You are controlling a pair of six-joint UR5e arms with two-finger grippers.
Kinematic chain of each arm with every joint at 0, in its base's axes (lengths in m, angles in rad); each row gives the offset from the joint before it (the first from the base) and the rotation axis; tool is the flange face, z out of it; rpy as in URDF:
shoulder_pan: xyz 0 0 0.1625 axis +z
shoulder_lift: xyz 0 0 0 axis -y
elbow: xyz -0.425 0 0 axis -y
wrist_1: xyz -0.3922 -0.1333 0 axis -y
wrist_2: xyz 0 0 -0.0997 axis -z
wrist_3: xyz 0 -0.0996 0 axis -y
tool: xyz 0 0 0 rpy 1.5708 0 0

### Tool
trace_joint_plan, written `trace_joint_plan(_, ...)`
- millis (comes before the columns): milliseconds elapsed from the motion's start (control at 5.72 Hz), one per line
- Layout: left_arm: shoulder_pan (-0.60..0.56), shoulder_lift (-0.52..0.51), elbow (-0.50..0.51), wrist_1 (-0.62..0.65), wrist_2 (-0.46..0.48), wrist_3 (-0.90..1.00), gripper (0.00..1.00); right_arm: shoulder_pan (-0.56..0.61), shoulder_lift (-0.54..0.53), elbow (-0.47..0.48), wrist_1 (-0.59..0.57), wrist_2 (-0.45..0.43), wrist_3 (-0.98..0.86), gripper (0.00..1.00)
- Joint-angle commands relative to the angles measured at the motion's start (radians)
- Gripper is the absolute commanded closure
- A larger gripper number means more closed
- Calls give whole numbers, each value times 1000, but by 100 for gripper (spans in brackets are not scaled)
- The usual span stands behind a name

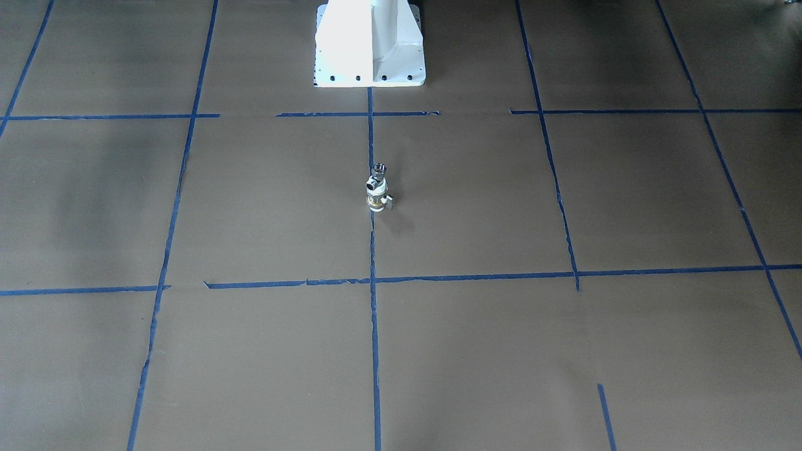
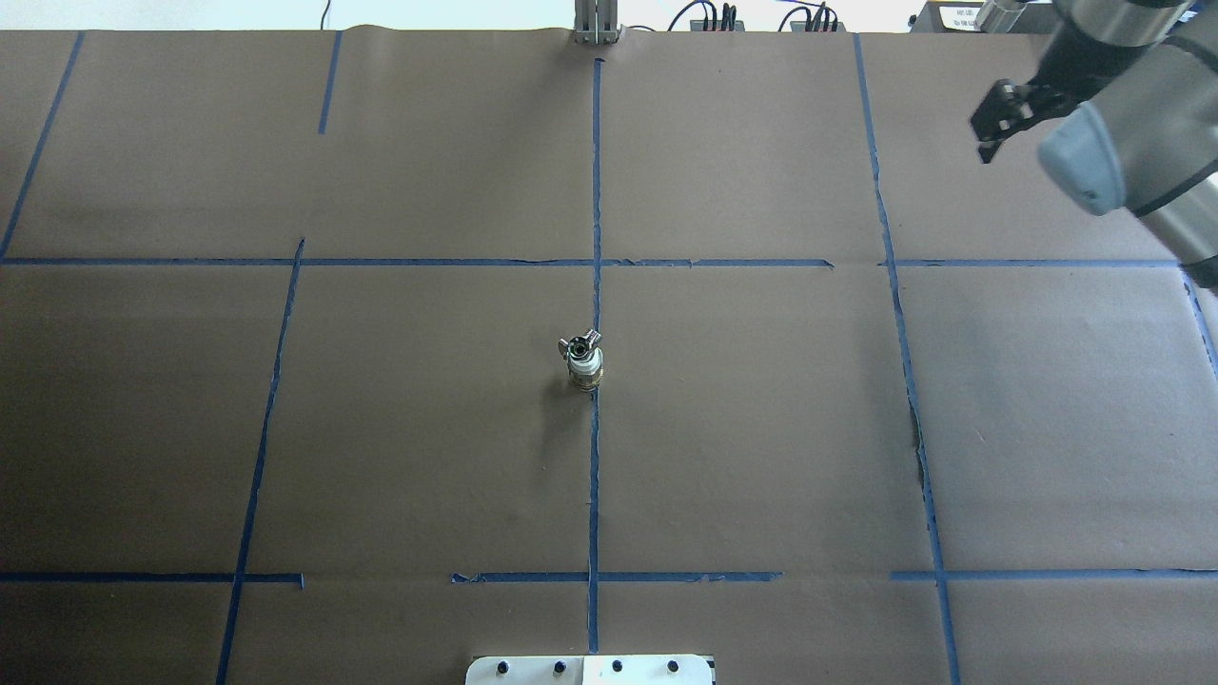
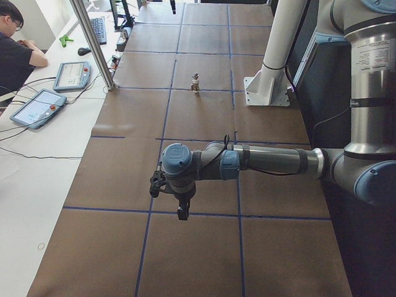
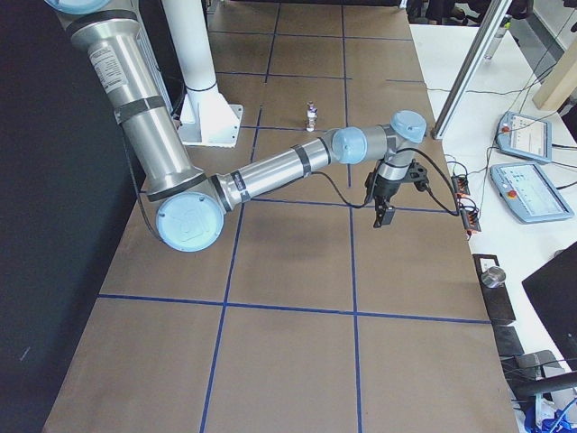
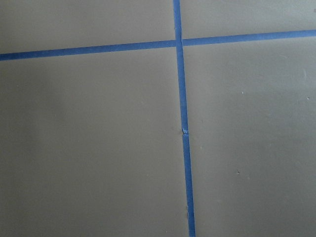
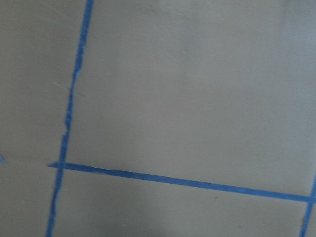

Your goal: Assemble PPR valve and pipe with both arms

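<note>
Mid-table, on the centre tape line (image 1: pixel 374 313): PPR valve (image 1: pixel 376 196) (image 2: pixel 586 375) (image 3: pixel 195 87) (image 4: pixel 311 120), standing upright on one end, with the small lever sticking out sideways near the base.
Pipe (image 1: pixel 378 170) (image 2: pixel 579 342): seated on top of the valve and touching it, chrome stubs branching out, open mouth facing up.
Left gripper (image 3: pixel 182 214): hanging fingers-down over the brown paper at the table's left end, well apart from the valve. Seen only from the side, so cannot tell whether spread or pressed together. Nothing visible between the fingers.
Right gripper (image 2: pixel 990 143) (image 4: pixel 383 216): raised over the far right part of the table, well apart from the valve and pointing down. Too small and dark to tell whether spread or closed. Nothing seen in it.
Left wrist view: only paper and a crossing of blue tape strips (image 5: pixel 178 43).
Right wrist view: only paper and a tape junction (image 6: pixel 59 167).
Table (image 1: pixel 564 351): covered in brown paper, marked off in a blue tape grid.
Robot pedestal (image 1: pixel 369 44): white, bolted down at the robot's side of the table, in line with the centre tape.
Beside the table: seated operator (image 3: pixel 15 55) at a white bench, two pendant tablets (image 3: pixel 37 106) in front.
</note>
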Motion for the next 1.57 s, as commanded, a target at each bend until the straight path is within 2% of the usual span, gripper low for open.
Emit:
trace_joint_plan(0, 0, 32, 0, 5, 3, 0, 0, 165, -179, 7, 16, 7, -260, 0)
trace_joint_plan(175, 0, 31, 0, 0, -1, -4, 0, 205, -264, 16, 76, 22, -268, 0)
trace_joint_plan(350, 0, 34, -26, 5, 5, -1, 0, 228, -325, 13, 92, 96, -215, 0)
trace_joint_plan(1399, 6, 29, -26, 2, 3, 3, 0, 225, -333, 18, 95, 109, -192, 0)
